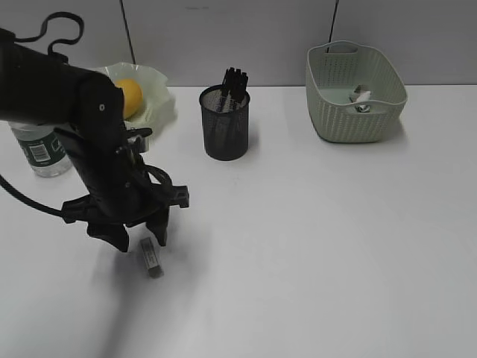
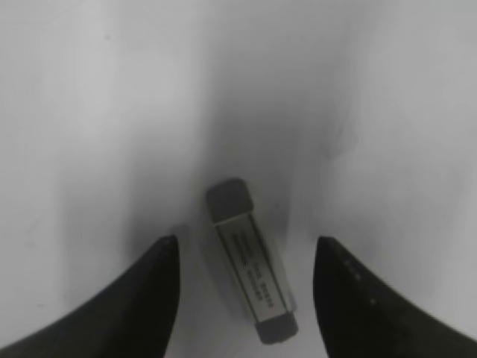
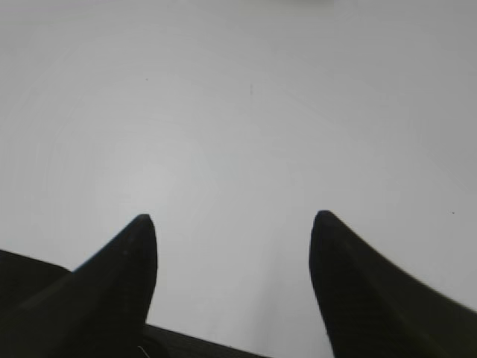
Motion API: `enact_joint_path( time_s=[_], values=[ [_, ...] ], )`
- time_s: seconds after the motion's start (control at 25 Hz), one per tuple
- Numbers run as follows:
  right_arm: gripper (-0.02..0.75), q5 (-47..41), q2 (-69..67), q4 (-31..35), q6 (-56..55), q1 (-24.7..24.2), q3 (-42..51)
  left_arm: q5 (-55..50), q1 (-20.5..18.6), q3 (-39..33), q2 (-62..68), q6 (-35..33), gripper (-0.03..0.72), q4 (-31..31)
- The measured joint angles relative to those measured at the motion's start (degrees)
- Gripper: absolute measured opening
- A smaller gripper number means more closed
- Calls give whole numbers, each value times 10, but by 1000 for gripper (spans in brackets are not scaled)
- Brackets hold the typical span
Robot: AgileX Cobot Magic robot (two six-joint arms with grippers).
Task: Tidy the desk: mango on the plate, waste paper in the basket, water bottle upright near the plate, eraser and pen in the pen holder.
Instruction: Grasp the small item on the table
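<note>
The grey eraser (image 1: 151, 258) lies flat on the white desk (image 1: 313, 239) at the front left. My left gripper (image 1: 139, 237) hangs open just above and behind it. In the left wrist view the eraser (image 2: 250, 261) lies between the open fingers (image 2: 246, 253), untouched. The mango (image 1: 128, 97) rests on the white plate (image 1: 162, 93). The water bottle (image 1: 43, 151) stands upright left of the plate. The pen (image 1: 234, 82) sticks out of the black pen holder (image 1: 225, 123). The waste paper (image 1: 361, 98) lies in the basket (image 1: 355, 91). My right gripper (image 3: 232, 227) is open over bare desk.
A grey partition wall (image 1: 246, 37) runs along the back edge of the desk. A black cable (image 1: 26, 198) trails from the left arm across the desk's left side.
</note>
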State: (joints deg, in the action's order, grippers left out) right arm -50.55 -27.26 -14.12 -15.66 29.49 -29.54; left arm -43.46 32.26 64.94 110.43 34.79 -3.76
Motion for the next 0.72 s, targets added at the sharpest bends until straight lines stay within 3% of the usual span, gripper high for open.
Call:
enact_joint_path(
  time_s=[0.72],
  values=[
    [506,0,0,0,0,0,0,19,0,8,35,4,435,0]
  ],
)
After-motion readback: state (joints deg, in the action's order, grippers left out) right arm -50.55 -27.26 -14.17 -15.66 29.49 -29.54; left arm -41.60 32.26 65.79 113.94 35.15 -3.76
